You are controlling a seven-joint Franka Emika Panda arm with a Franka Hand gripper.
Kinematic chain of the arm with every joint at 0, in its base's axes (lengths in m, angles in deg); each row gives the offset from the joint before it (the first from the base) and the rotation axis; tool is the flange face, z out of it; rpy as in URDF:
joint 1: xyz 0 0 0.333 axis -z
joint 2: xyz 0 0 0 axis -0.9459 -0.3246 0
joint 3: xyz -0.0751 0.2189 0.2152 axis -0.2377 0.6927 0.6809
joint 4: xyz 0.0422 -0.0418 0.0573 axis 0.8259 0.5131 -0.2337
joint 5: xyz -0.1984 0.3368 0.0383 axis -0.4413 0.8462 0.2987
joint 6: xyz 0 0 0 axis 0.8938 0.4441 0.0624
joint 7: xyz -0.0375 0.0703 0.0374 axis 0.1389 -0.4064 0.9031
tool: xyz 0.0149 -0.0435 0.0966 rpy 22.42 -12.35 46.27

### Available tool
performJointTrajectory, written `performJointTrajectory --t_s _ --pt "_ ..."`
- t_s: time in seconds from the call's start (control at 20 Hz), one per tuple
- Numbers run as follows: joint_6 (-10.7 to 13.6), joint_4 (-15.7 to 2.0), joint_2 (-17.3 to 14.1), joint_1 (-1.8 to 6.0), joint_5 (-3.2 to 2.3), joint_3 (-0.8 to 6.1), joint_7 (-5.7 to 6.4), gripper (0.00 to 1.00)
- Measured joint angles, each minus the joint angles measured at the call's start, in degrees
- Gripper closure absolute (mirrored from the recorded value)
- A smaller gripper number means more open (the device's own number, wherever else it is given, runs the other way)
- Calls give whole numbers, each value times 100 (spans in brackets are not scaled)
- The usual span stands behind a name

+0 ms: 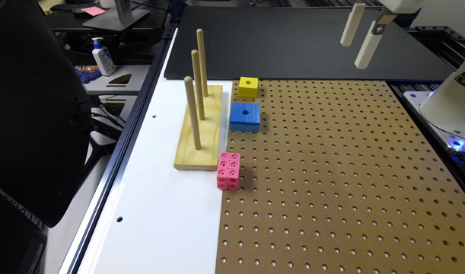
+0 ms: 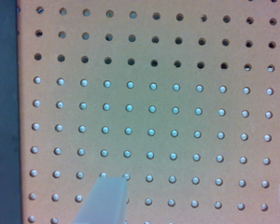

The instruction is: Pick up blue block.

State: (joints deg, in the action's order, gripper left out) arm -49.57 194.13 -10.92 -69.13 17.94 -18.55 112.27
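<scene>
the pegboard (image 1: 331, 182) lies nearest the lens, a tan fibreboard sheet drilled with an even grid of small round holes, matte and flat; high above its far edge hangs the gripper (image 1: 357, 38), its two pale, smooth fingers (image 1: 367, 49) spread well apart with nothing between them, and the wrist view looks down on bare perforated board with one translucent fingertip (image 2: 105, 200) at its edge. seen in the exterior view, the blue block (image 1: 245, 116) sits at about eight o'clock from the claw and well apart from it, flat on the board: a squat square slab of solid blue, a round hole through its top centre, crisp edges, a faint seam round its side. just beyond it at twelve o'clock rests the smaller yellow block (image 1: 248, 86), holed likewise. at nine o'clock of the blue one stands the wooden peg stand (image 1: 201, 129), three upright dowels on a pale plank. at seven o'clock sits the pink cube cluster (image 1: 228, 171), studded plastic. i judge this to be the approach stage, nothing grasped yet; the next move calls for travelling over the blue slab, squaring the open fingers to its flat sides, then descending
</scene>
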Motion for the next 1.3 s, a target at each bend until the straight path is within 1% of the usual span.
performJointTrajectory --t_s 0.45,0.7,1.15,1.3 --pt "2 2 22 -5 0 20 0 0" --pt "-36 -19 22 -11 0 24 0 0" --pt "-87 -107 -5 -14 2 48 0 0" --pt "-201 -201 -145 -14 3 57 0 0"
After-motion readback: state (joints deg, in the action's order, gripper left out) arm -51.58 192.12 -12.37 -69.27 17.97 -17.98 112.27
